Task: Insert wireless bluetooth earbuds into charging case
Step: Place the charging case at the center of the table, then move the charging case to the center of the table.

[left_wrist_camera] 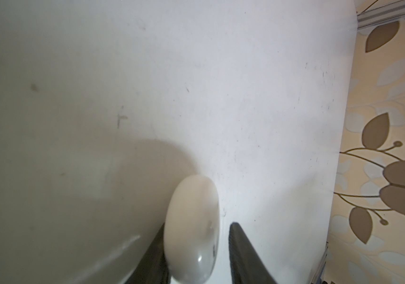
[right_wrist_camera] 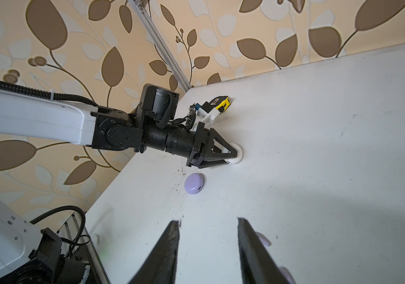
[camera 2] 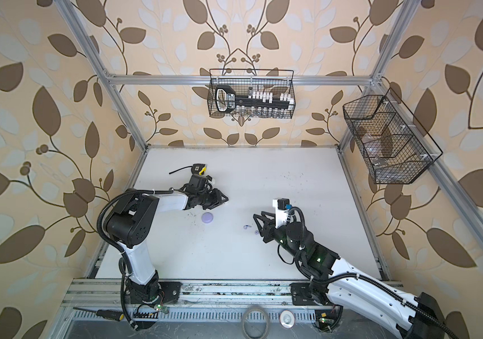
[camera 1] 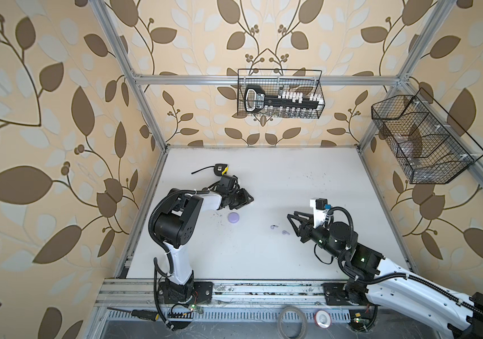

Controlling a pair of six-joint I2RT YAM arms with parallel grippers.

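Both top views look down from high on the whole worktop (camera 1: 249, 176); the left wrist view skims it closely past its fingers (left_wrist_camera: 244, 258), the right one looks across it from higher up.

Two lilac earbuds (camera 1: 273, 226) lie, apparently loose, near lilac case (camera 1: 233, 218).

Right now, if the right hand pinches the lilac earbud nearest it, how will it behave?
Probably very light: the lilac earbud is far smaller than one finger of the right hand. Its rounded shell may squirt out of a pinch. Lying loose on the smooth white table, it would likely skid or spin if nudged.
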